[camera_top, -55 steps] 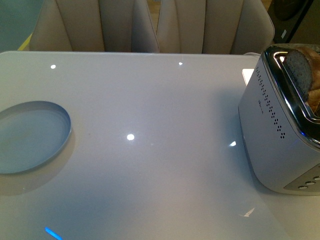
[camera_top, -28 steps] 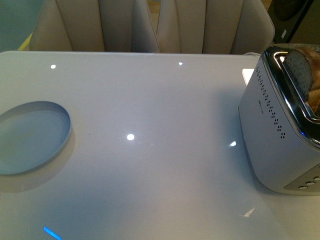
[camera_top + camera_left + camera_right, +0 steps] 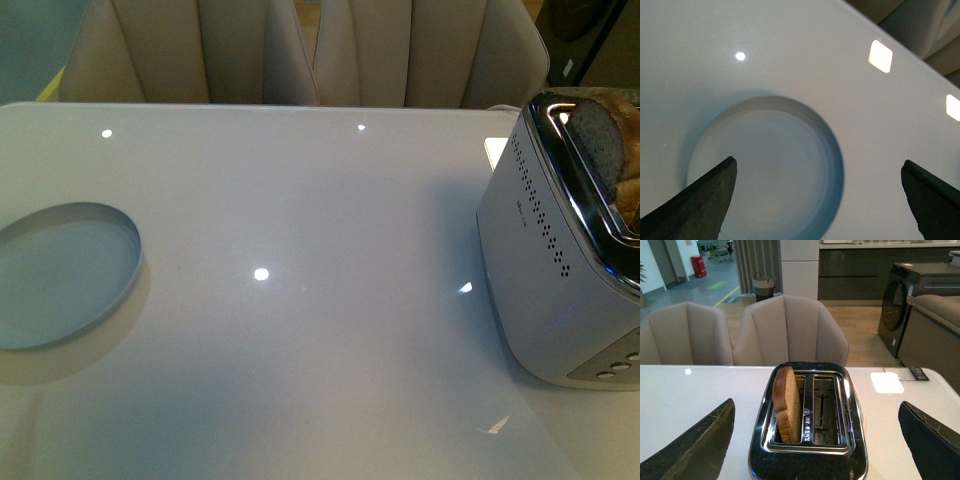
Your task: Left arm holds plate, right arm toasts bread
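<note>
The pale blue-white plate (image 3: 65, 275) lies empty on the white table at the far left. In the left wrist view the plate (image 3: 765, 170) sits below my left gripper (image 3: 818, 162), which is open; one finger is over the plate and the other over bare table beside its rim. The bread (image 3: 787, 402) stands upright in one slot of the chrome toaster (image 3: 810, 460). My right gripper (image 3: 816, 403) is open, its fingers spread wide to either side of the toaster, touching nothing. In the front view the bread (image 3: 600, 135) pokes out of the toaster (image 3: 545, 270) at the right edge; neither arm shows there.
The toaster's second slot (image 3: 825, 410) holds nothing. Beige chairs (image 3: 300, 50) stand behind the table's far edge. A pale square patch (image 3: 886, 382) lies on the table beyond the toaster. Glossy white tabletop (image 3: 300, 330) spreads between plate and toaster.
A small blue glint near the table's front left edge has gone. Plate, toaster and bread have not moved.
</note>
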Robot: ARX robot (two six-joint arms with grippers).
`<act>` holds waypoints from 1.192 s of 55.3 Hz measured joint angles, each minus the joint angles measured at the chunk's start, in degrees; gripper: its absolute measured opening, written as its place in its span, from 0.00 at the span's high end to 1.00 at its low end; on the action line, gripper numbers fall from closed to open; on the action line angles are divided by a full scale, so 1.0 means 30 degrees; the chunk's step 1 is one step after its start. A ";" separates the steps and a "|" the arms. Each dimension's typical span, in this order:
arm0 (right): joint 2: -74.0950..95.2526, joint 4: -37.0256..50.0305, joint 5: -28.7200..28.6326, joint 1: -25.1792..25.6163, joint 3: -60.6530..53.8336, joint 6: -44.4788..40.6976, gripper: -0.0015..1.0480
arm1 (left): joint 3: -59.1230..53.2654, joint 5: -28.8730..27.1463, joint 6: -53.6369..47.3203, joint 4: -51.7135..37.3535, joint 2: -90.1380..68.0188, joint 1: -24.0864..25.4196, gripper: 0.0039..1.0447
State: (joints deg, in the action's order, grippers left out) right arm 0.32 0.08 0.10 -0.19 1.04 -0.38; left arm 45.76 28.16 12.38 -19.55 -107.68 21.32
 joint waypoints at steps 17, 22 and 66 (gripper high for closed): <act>0.0000 0.0000 0.0000 0.0000 0.0000 0.0000 0.09 | -0.1107 -0.0423 0.2718 -0.0073 0.5566 -0.3898 0.06; 0.0000 0.0000 0.0000 0.0000 0.0000 0.0000 0.09 | -0.1107 -0.0379 0.2922 0.0022 0.6309 -0.4597 0.06; -0.0007 0.0000 0.0015 0.0000 0.0000 0.0000 0.09 | -1.2808 -0.9362 -0.3847 -1.3682 1.2859 -0.7053 0.97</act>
State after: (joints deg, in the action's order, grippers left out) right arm 0.30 0.08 0.14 -0.19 1.04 -0.38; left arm 7.33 0.08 0.84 -60.60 -69.10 0.16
